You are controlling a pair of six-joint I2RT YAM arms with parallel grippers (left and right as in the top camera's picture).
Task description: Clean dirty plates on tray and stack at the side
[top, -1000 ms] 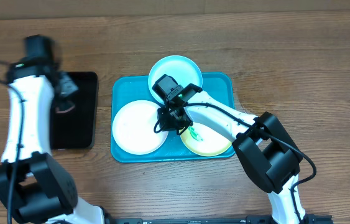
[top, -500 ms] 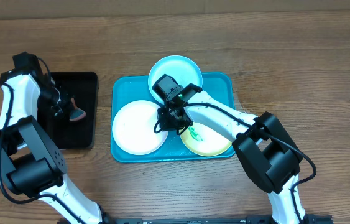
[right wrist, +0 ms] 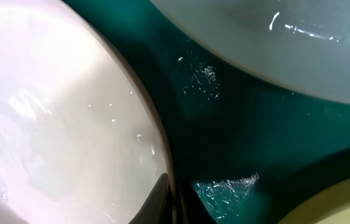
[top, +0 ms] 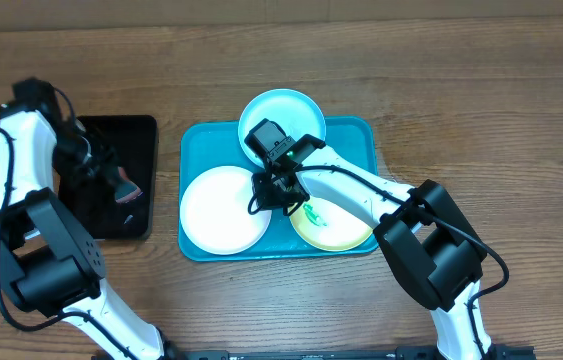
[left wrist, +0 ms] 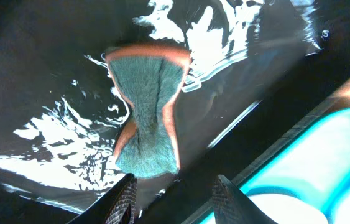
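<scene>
Left wrist, left pincer (left wrist: pixel 175 186) parted, sponge (left wrist: pixel 147 112) just ahead

The table (top: pixel 481 90) is wood with visible grain and a matt finish. The tray (top: pixel 359 130) is turquoise plastic, smooth and glossy; the right wrist view shows speckled bright marks on its floor. On the tray, the white plate (top: pixel 223 205), cyan plate (top: pixel 286 105) and yellow-green plate (top: pixel 341 230) are smooth plastic with a soft sheen. The yellow-green plate bears a teal smear (top: pixel 313 213). Left of the tray, the black tray (top: pixel 141 135) is smooth and highly glossy, with bright mirror-like reflections. The sponge (left wrist: pixel 147 118) on it has a rough, fibrous green scouring face and an orange foam edge.
</scene>
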